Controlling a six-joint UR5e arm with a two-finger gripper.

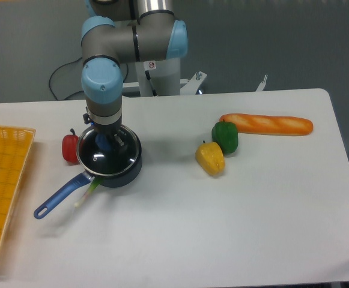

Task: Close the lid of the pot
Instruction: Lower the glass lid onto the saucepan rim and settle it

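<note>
Yellow woven plastic basket [3, 186] sits cut off at the near left edge. Beyond it, a small dark round saucepan [123, 174] points its long blue handle toward the front-left, a pale green stick half hidden beneath. Its clear glass lid [105, 157] lies on top. The 2-finger gripper [107, 140] covers the blue knob; its grip cannot be made out. A red pepper [69, 147] sits just left of the saucepan.
</note>
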